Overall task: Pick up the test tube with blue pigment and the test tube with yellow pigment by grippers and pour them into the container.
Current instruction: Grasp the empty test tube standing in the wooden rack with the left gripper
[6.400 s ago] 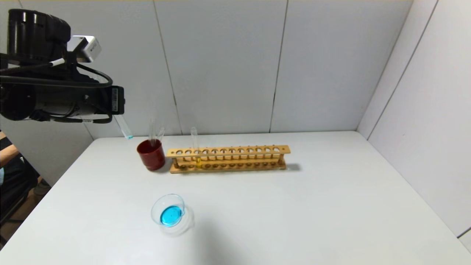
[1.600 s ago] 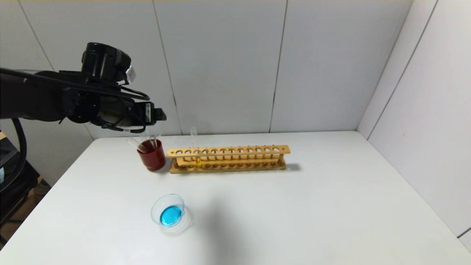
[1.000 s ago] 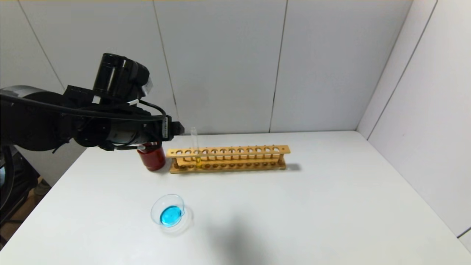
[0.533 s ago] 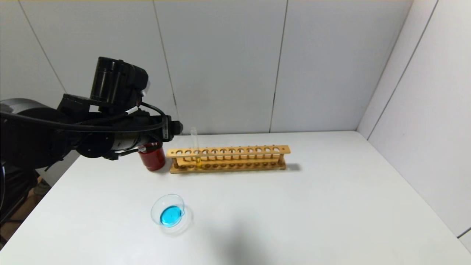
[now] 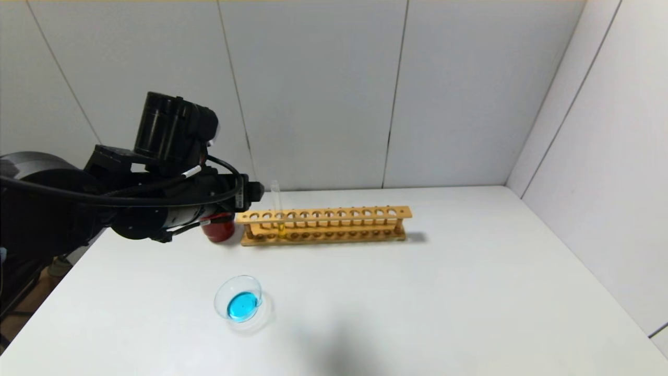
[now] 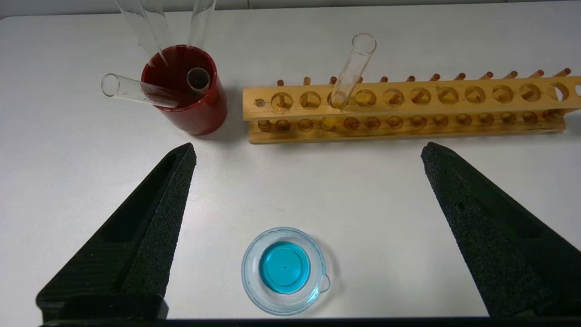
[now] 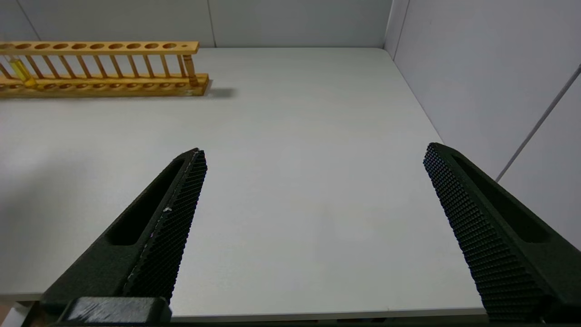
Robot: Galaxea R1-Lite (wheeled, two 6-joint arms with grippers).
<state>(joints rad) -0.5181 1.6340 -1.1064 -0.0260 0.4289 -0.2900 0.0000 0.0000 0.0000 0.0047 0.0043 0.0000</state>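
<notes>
The container [image 6: 285, 270], a shallow round dish of clear glass with a small pouring lip, sat on the white table [image 5: 417, 292] well in front of the wooden rack [image 6: 408, 106] and held a flat pool of teal-blue liquid. The rack was a long, pale strip of wood with a row of round holes; only one hole was filled, by the test tube with yellow pigment [image 6: 349, 72], which stood slightly tilted near the rack's red-cup end, yellow liquid in its rounded bottom. Just beside that end stood the dark red cup [image 6: 186, 91], glossy and opaque, with several colourless glass tubes [image 6: 136, 90] leaning in it; which of them was the emptied blue one I could not tell.

The left gripper [image 6: 308, 154] hung above the table just short of the rack, its black foam-textured fingers spread wide and empty. The right gripper [image 7: 313, 154] waited well off the rack's far end, its ribbed black fingers also wide apart, holding nothing.
</notes>
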